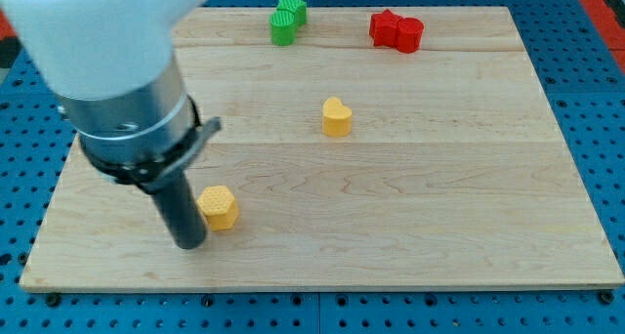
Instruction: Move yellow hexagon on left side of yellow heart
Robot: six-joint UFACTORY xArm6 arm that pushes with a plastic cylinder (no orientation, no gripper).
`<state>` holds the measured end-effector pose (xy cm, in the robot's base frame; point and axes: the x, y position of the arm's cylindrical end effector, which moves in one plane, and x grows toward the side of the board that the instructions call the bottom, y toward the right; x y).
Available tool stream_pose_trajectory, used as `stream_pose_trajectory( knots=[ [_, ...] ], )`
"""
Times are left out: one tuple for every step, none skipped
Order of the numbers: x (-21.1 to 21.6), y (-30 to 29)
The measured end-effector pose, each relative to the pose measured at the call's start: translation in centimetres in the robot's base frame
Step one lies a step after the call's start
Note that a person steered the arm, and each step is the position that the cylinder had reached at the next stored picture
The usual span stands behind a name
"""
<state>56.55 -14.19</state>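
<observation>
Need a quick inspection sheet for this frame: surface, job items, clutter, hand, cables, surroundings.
Surface: wooden board, flat, light grain.
Job's things: yellow hexagon near the view's bottom left; yellow heart up and to the view's right of it, well apart.
Clutter: two green blocks and two red blocks at the view's top edge, each pair touching.
Hand: none fitted; my tip sits against the hexagon's left side.
Cables: nothing seen.
Surroundings: blue perforated base around the board.
</observation>
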Motion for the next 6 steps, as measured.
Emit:
stream_pose_trajectory(
  knots=[
    [-1.5, 3.6],
    [-1.5, 11.9],
    [-2.7, 11.7],
    [-7.1, 8.7],
    [-8.9, 6.5],
    [-11.3, 3.6]
  ],
)
